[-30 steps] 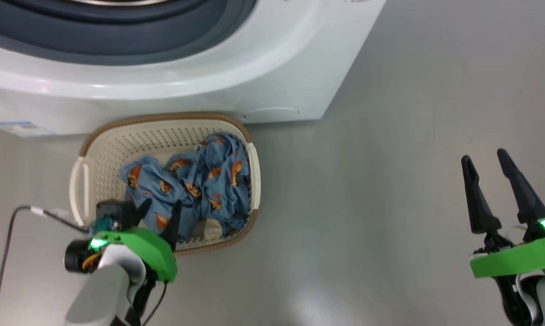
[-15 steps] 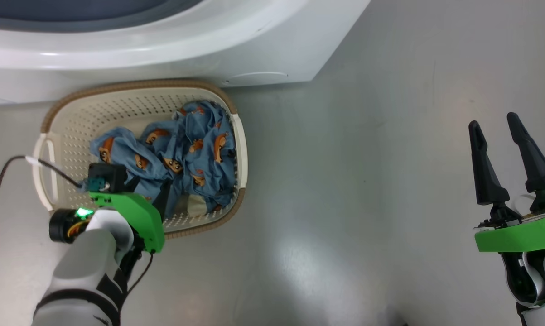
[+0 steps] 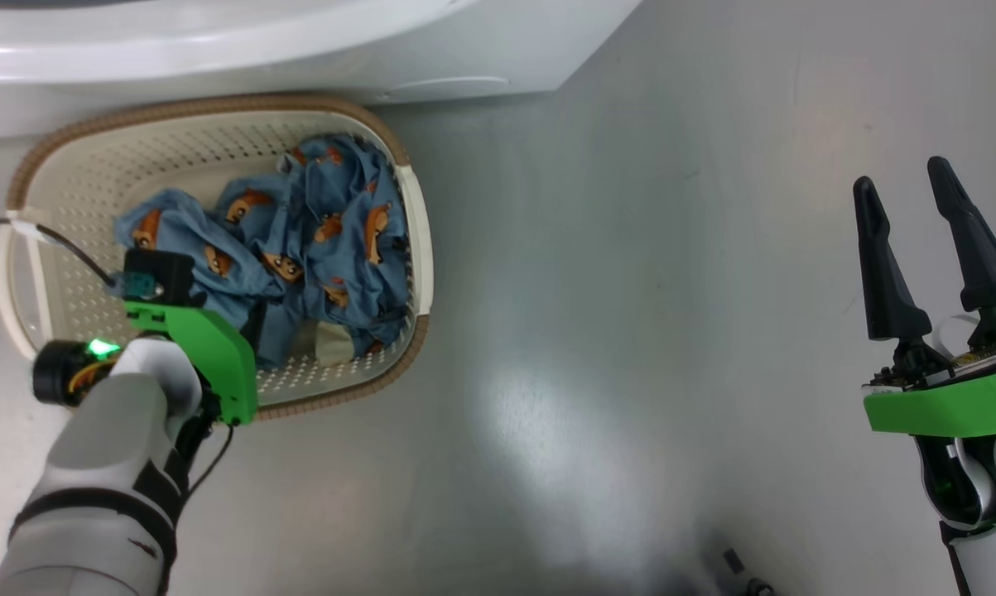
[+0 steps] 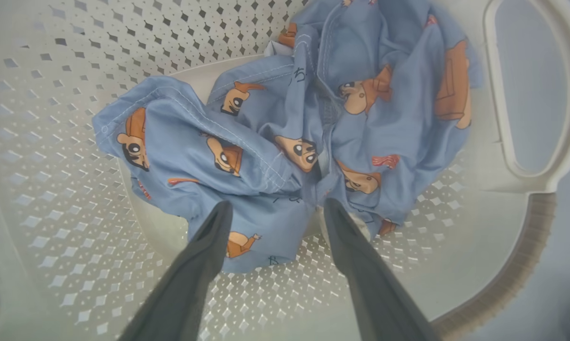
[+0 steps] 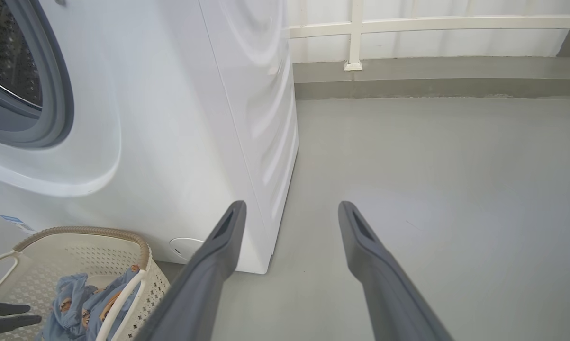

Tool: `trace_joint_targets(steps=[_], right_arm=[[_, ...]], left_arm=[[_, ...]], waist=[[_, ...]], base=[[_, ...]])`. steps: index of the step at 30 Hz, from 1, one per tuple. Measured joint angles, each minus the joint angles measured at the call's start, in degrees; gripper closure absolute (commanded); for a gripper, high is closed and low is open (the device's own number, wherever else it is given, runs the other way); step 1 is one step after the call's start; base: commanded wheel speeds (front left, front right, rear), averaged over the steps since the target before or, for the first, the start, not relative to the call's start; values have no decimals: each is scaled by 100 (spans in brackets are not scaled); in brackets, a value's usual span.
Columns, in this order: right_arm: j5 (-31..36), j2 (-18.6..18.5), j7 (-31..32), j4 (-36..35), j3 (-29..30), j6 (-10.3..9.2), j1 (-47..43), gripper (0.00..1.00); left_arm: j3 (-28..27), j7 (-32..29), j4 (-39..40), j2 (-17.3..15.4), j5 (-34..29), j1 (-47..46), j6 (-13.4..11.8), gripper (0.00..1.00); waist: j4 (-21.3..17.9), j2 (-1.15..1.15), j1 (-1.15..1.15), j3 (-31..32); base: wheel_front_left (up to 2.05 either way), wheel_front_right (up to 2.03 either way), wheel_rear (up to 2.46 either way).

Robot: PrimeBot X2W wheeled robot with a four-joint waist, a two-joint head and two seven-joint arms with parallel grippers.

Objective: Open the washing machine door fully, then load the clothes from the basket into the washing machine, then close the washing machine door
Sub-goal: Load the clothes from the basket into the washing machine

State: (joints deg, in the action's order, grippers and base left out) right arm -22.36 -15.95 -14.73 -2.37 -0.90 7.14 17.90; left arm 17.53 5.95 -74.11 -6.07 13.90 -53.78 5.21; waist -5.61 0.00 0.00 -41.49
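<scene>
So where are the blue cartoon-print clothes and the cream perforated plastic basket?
Blue cartoon-print clothes (image 4: 266, 156): left wrist view, middle fold of the heap.
Cream perforated plastic basket (image 3: 158, 153): head view, bare far wall.

A laundry corner: washing machine (image 5: 180, 142), basket (image 3: 216, 104) of clothes (image 3: 332, 228), grey floor (image 3: 671, 331).

Left arm reaches forward and tips down: pale forearm (image 3: 92, 463) rises from the lower left of the head view, and the green wrist bracket (image 3: 204, 348) is angled over so the left gripper (image 4: 276, 206) points downward. Its two dark fingers (image 4: 194, 270) stand wide apart in the wrist view, clamped on nothing. The right gripper (image 3: 901, 174) hangs far out to the side, well apart from the left. It points up the head view, spread wide, with a green light glowing at its wrist.
</scene>
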Motion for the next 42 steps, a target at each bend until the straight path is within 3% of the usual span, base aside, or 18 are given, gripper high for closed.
trace_joint_targets(steps=[19,35,36,37,38,39,40,42], right_arm=[[-94,69,0,-254,-31,0,355,0],[-96,147,0,-421,-57,0,359,0],[-96,148,0,-422,-64,0,364,0],[-96,149,0,-425,-69,0,376,0],[-96,149,0,-427,-71,0,392,0],[-96,149,0,-428,-71,0,415,0],[-96,149,0,-428,-74,0,442,0],[-96,149,0,-430,-78,0,450,0]], left_arm=[[78,-192,-7,-205,3,-519,-298,0],[191,-297,-7,-398,56,-738,-379,0],[197,-304,-7,-399,59,-738,-379,16],[199,-325,-7,-401,66,-738,-379,50],[201,-327,-7,-404,74,-738,-379,53],[204,-337,-7,-404,96,-738,-379,86],[208,-344,-7,-404,105,-738,-379,100],[209,-344,-7,-400,116,-738,-383,100]], waist=[[-185,0,0,-702],[-396,0,0,-1031],[-403,0,0,-1038],[-409,0,0,-1042],[-414,0,0,-1043],[-415,0,0,-1041],[-415,0,0,-1036],[-413,0,0,-1014]], base=[[0,0,0],[0,0,0],[0,0,0],[0,0,0],[0,0,0],[0,0,0],[0,0,0],[0,0,0]])
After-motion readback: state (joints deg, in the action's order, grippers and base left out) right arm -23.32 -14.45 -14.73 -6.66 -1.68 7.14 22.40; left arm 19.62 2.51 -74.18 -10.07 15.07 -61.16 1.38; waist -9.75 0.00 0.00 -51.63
